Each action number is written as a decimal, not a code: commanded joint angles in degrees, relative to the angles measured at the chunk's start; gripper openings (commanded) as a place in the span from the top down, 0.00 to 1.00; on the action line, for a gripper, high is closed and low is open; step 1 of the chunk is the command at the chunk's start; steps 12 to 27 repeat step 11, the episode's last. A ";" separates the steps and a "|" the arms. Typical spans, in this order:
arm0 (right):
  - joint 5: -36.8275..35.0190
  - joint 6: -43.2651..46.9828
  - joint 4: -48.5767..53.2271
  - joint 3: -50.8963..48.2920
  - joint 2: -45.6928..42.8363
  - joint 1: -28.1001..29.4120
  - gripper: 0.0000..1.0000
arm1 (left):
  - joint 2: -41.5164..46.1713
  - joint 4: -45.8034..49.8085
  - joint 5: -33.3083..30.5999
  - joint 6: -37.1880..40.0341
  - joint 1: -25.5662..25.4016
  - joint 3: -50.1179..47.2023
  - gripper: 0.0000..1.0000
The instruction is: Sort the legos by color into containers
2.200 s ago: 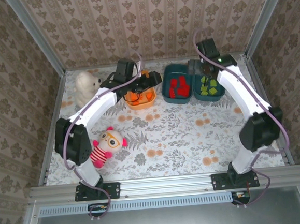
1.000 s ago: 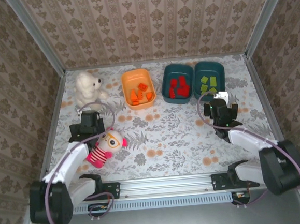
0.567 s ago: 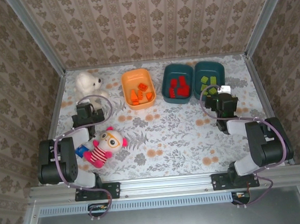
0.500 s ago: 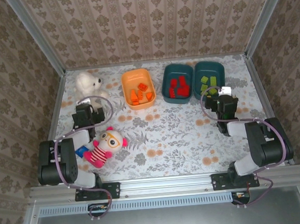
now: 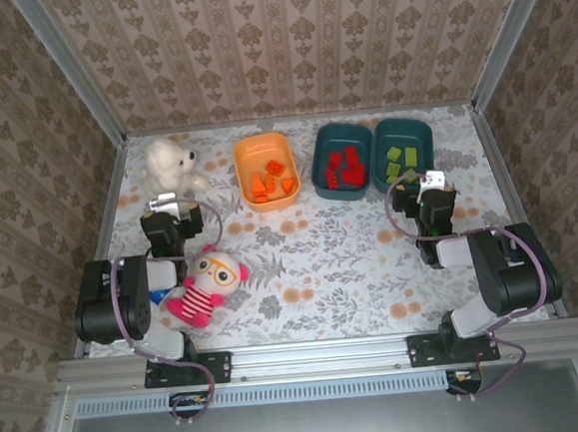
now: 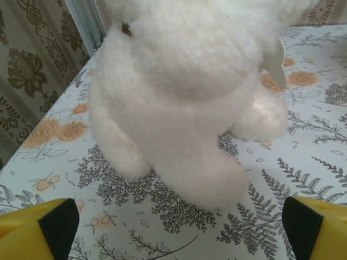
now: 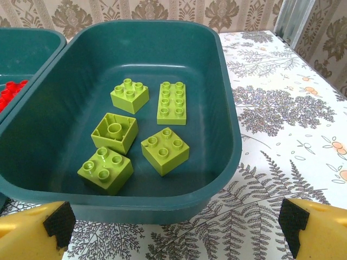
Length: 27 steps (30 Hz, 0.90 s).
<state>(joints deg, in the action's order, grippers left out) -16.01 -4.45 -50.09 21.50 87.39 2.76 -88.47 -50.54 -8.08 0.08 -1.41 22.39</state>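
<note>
- We find the legos already grouped by colour: the orange bricks [image 5: 270,184] lie in the orange tub [image 5: 240,170], the red bricks [image 5: 343,169] in the middle teal tub [image 5: 316,149], and the green bricks [image 7: 165,150] in the right teal tub [image 7: 179,49].
- In the right wrist view we count five green pieces on that tub's floor, one of them flipped hollow side up.
- The three tubs stand in a row at the far side of the table [image 5: 323,263], the two teal ones touching or nearly so.
- We see no loose brick on the flowered cloth, so we judge the sorting done; anything hidden under the arms we cannot rule out.
- The right gripper [image 7: 176,223] sits just near of the green tub, jaws spread wide and holding nothing.
- The left gripper [image 6: 179,222] is likewise wide apart and empty, facing the white plush bear [image 6: 184,97] at the far left.
- A pink doll [image 5: 206,283] lies near the left arm's base, no part of the job.
</note>
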 commanded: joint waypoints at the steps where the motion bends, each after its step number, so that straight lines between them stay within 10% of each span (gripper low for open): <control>1: 0.72 0.10 -2.13 0.20 0.24 -0.22 0.00 | 0.42 -0.11 1.10 1.42 -0.25 -0.02 0.00; 27: 6.47 1.89 -0.53 1.09 0.37 -0.66 0.00 | 0.45 -0.08 0.47 1.59 -0.69 0.02 0.00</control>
